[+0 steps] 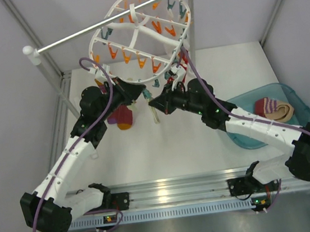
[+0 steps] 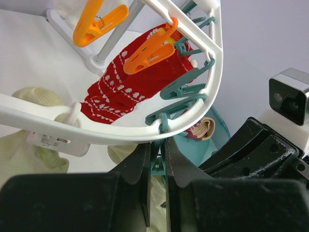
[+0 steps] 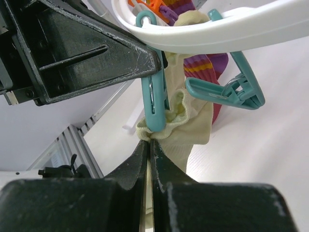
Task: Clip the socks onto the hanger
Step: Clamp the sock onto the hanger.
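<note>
The white oval hanger [image 1: 141,30] hangs from the rail, with orange and teal clips. My left gripper [image 1: 141,93] [image 2: 158,145] is shut on a teal clip [image 2: 159,164] under the hanger's rim [image 2: 212,72]. My right gripper [image 1: 152,99] [image 3: 149,143] is shut on the cuff of a pale cream sock [image 3: 193,128], which hangs down [image 1: 156,114]. The teal clip [image 3: 155,104] sits over that cuff, right above my right fingertips. A second cream sock with red-and-white stripes [image 1: 273,110] lies in the teal basin.
A metal rail [image 1: 104,25] on white posts carries the hanger. A maroon-purple sock [image 1: 122,117] [image 3: 212,67] and a red patterned sock [image 2: 130,82] hang from other clips. The teal basin [image 1: 297,98] stands at the right. The two grippers are very close together.
</note>
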Action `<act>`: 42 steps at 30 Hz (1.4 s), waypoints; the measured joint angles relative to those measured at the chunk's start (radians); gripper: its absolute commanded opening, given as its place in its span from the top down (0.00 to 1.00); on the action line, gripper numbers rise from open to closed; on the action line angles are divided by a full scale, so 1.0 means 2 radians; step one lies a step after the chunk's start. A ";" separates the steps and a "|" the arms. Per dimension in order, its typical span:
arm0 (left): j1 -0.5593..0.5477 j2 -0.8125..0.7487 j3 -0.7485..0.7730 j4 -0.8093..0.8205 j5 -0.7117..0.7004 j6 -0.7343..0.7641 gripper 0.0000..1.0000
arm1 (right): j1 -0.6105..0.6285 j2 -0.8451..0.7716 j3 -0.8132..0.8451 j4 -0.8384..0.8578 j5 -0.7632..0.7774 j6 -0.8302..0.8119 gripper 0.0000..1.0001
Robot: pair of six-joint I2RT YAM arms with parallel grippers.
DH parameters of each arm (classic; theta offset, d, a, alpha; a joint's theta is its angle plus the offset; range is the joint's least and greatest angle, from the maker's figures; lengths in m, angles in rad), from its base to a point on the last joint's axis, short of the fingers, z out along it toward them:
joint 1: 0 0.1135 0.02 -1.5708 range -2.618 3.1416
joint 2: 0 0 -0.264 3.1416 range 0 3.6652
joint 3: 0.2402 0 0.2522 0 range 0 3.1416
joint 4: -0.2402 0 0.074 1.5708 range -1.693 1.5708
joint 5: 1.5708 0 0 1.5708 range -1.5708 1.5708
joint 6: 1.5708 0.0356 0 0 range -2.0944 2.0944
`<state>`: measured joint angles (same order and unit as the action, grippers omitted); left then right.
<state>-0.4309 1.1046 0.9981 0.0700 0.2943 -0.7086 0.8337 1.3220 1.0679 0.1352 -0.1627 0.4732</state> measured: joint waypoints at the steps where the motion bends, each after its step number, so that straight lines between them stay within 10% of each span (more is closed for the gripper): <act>1: 0.000 0.000 0.000 0.000 0.000 0.000 1.00 | 0.000 0.000 0.000 0.000 0.003 -0.001 1.00; 16: 0.000 0.000 0.000 0.000 0.000 0.000 1.00 | 0.001 -0.003 0.000 0.011 0.022 -0.005 1.00; 26: 0.000 0.000 0.000 -0.002 0.000 -0.006 0.54 | 0.001 -0.003 0.000 0.012 0.023 -0.005 1.00; 35: 0.006 -0.001 0.000 -0.010 -0.001 -0.003 0.42 | 0.001 -0.003 0.000 0.022 0.030 -0.010 1.00; 42: 0.020 -0.015 0.000 -0.020 -0.002 0.006 0.57 | 0.000 -0.006 0.000 0.017 0.018 -0.036 0.67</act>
<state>-0.3908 1.0752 0.9974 0.0299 0.2893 -0.6975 0.8345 1.3098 1.0679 0.1692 -0.1268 0.4015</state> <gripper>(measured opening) 0.455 0.258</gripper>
